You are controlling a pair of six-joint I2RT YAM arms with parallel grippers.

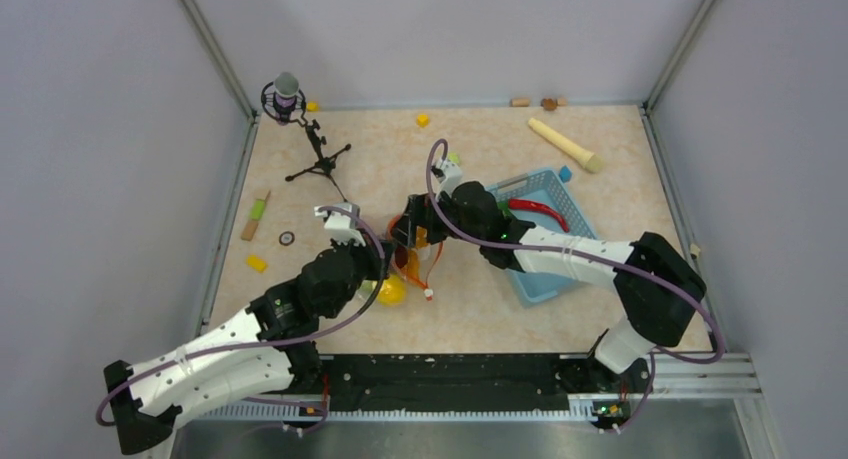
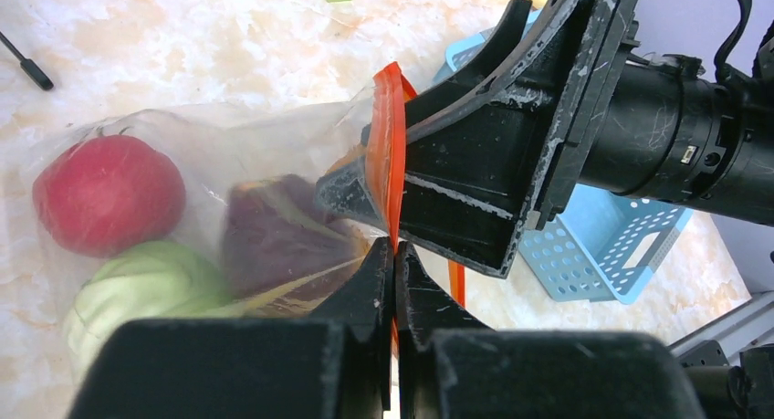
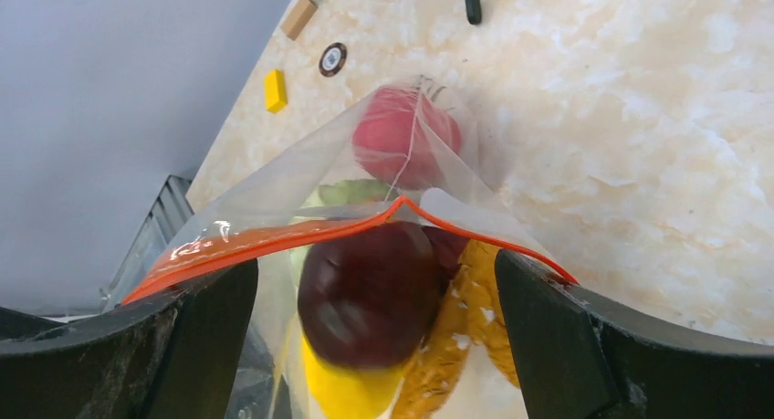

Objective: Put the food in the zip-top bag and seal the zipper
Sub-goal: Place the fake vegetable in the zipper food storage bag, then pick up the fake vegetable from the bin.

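now left gripper (image 2: 394,255) pinches the orange-red zipper strip (image 2: 388,136) of the clear plastic bag (image 2: 228,145); right gripper (image 3: 374,296) spread at its mouth; sealing likely needs it withdrawn.

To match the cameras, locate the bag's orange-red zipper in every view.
Top external: zipper at centre, left of the blue basket.
Left wrist: zipper upright at centre, pinched by the left gripper.
Right wrist: zipper across the middle.
Shared by both wrist views: red tomato.

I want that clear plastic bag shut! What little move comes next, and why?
Probably withdraw the right end effector from the thin orange-red zipper strip: it sits between the strip's gaping halves, open, while the left end effector pinches it.
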